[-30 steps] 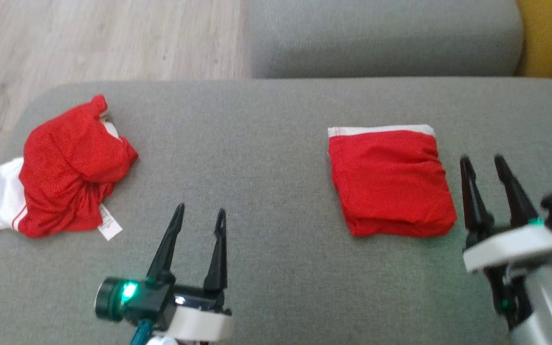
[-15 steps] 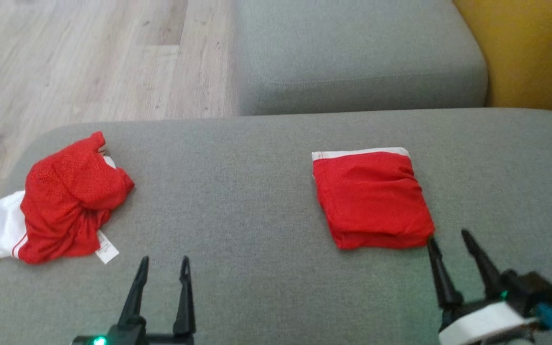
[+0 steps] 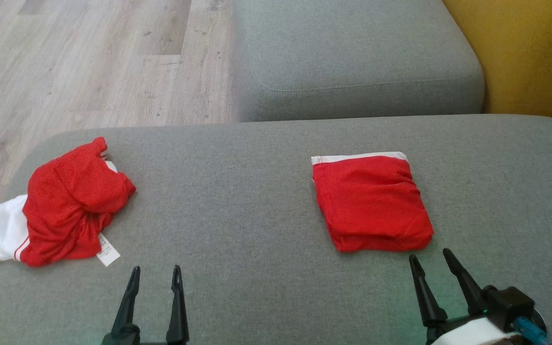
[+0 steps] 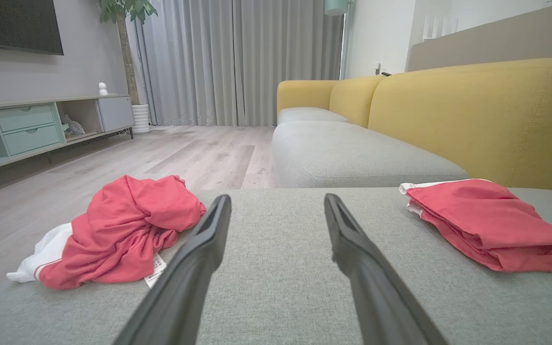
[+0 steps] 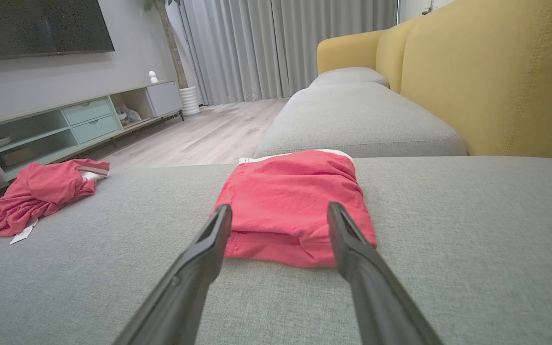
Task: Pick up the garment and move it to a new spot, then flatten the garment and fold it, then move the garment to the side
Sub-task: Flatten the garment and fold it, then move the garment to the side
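1. On the grey sofa seat (image 3: 237,201), toward its right side, a folded red garment (image 3: 372,203) lies flat in a neat square, with a white band along its far edge.
2. Well apart from it, near the seat's left end, a crumpled red-and-white garment (image 3: 67,201) sits in a heap, its white label (image 3: 107,251) poking out on the near side.
3. The left hand (image 3: 156,269) hovers over bare cushion, fingers parted and holding nothing, nearer the heap than the square.
4. The right hand (image 3: 429,255) sits just short of the folded garment's near edge, fingers spread and empty.
5. Beyond the seat are a wooden floor (image 3: 89,72) and a yellow backrest (image 3: 520,52).
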